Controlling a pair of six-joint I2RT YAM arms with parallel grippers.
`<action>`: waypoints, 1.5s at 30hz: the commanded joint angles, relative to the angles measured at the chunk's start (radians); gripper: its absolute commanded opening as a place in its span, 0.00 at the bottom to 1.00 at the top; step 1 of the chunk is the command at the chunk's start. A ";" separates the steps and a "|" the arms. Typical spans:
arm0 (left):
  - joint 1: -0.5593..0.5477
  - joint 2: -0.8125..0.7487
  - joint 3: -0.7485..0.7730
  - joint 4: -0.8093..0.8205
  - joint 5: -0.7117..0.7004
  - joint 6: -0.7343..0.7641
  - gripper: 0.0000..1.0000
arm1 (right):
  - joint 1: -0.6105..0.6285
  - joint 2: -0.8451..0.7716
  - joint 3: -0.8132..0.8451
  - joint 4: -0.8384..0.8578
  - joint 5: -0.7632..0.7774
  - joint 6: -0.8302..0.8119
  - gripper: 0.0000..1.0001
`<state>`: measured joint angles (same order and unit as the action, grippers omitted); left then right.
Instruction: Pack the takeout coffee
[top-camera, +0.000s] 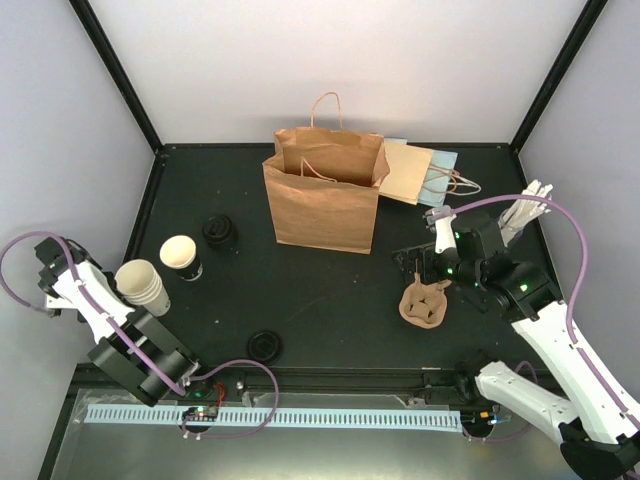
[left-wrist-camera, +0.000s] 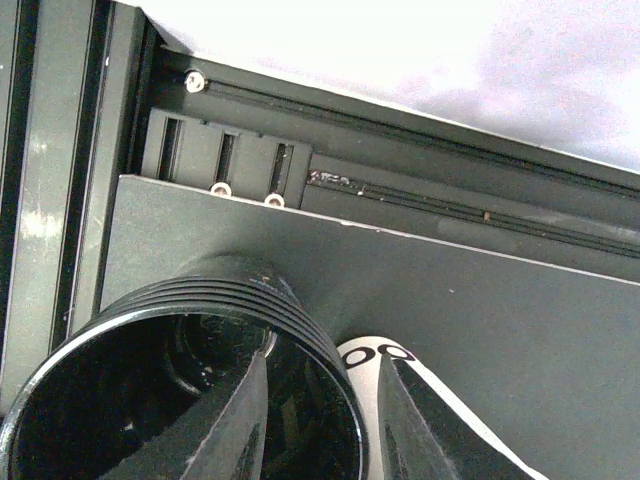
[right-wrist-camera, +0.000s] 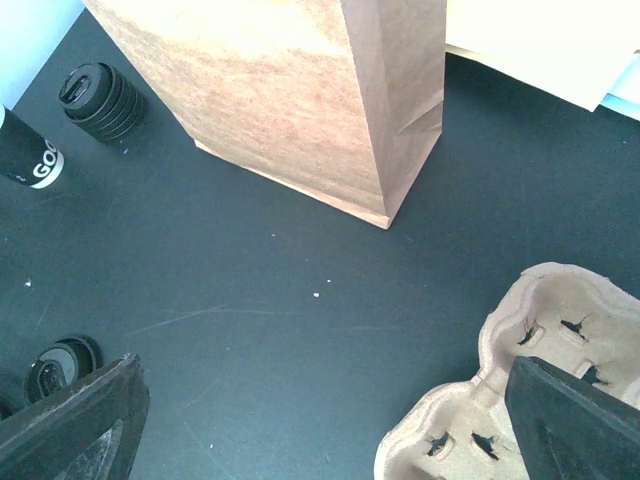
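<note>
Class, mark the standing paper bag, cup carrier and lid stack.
standing paper bag (top-camera: 322, 212): top external view, front panel.
pulp cup carrier (right-wrist-camera: 488, 392): right wrist view, moulded upper face.
black lid stack (right-wrist-camera: 90, 88): right wrist view, top lid.

We see our left gripper's (left-wrist-camera: 325, 356) fingers (left-wrist-camera: 235, 425) straddling the ribbed rim of a dark nested cup stack (left-wrist-camera: 200, 300), beside a white lettered surface (left-wrist-camera: 365, 352) on the dark table (left-wrist-camera: 500, 300).
</note>
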<state>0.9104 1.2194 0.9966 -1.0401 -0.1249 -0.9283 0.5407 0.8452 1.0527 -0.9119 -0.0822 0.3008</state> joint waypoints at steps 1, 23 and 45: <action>0.008 -0.012 -0.012 0.007 0.022 -0.014 0.30 | -0.005 -0.013 0.025 0.017 -0.006 -0.009 1.00; 0.029 0.010 -0.008 -0.005 0.008 -0.011 0.22 | -0.005 -0.017 0.033 0.005 -0.002 -0.020 1.00; 0.029 -0.061 -0.016 -0.028 0.043 -0.038 0.02 | -0.005 -0.014 0.032 0.006 0.006 -0.027 1.00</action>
<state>0.9333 1.1969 0.9718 -1.0485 -0.0925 -0.9470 0.5407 0.8406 1.0637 -0.9127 -0.0814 0.2890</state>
